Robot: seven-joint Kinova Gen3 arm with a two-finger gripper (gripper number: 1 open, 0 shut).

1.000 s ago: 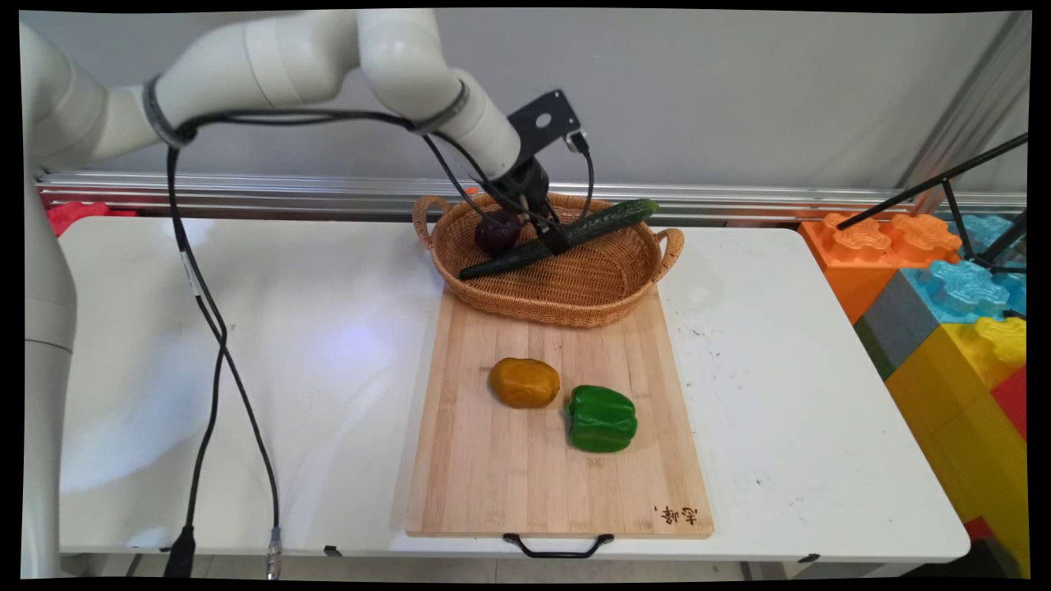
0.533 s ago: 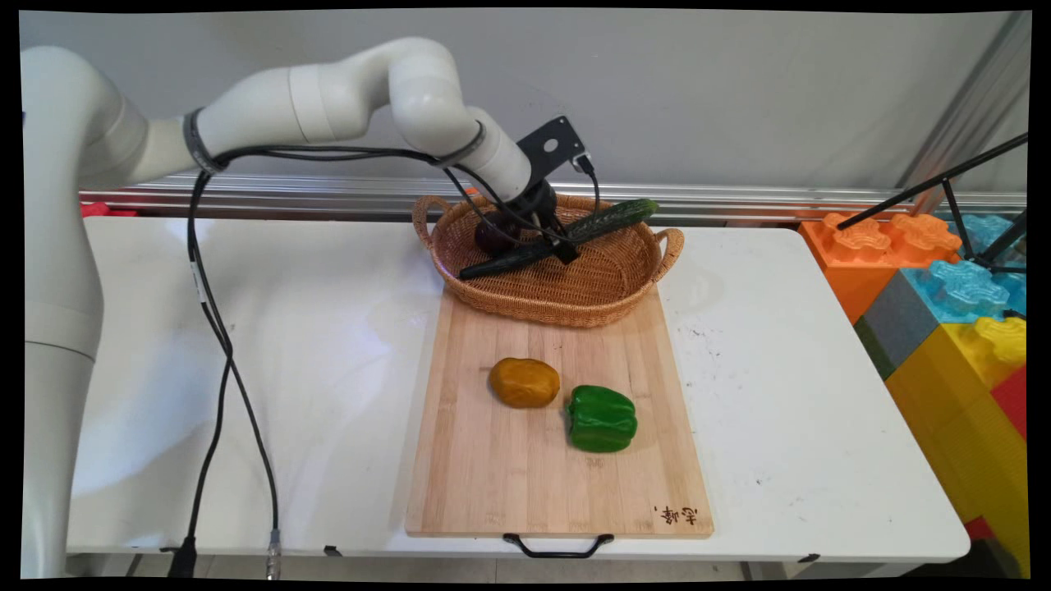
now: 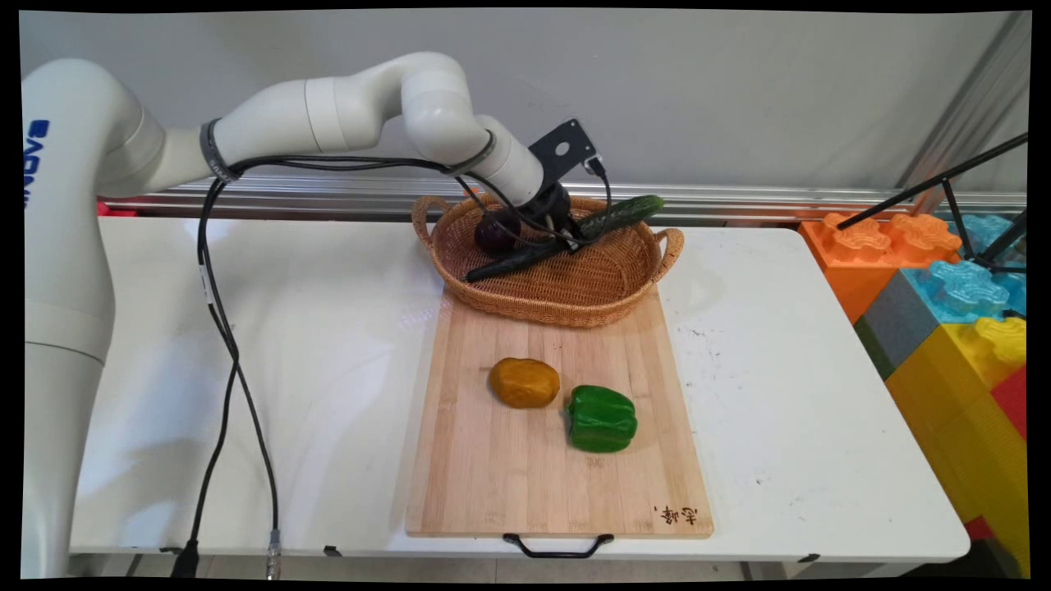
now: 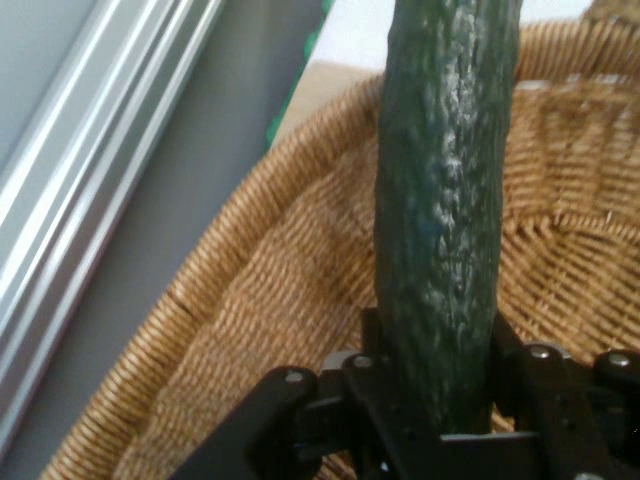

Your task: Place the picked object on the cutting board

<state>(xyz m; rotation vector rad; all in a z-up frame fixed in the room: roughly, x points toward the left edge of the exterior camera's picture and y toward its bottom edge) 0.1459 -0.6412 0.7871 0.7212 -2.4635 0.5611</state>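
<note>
Main view: the gripper [image 3: 575,240] sits low inside the basket [image 3: 575,300] in the upper middle of the frame, clamped on the cucumber [image 3: 612,217] near its midpoint. The cucumber lies slantwise across the basket, its upper right end poking over the far rim, its lower left end down on the basket floor. Just left of the gripper, in the basket's back left part, is a dark purple onion [image 3: 495,234]. The basket's near edge rests on the far end of a board [image 3: 493,476] that runs down the middle of the frame on the table [image 3: 328,369]. On the board, well below the basket, lie a potato [image 3: 524,382] and, just to its right, a pepper [image 3: 602,418].

Hand view: the cucumber [image 4: 445,230] runs from the gripper [image 4: 440,400] at the bottom middle straight up past the top edge, the jaws pressed against its sides. The basket [image 4: 270,330] wall curves behind it, from lower left to upper right.
</note>
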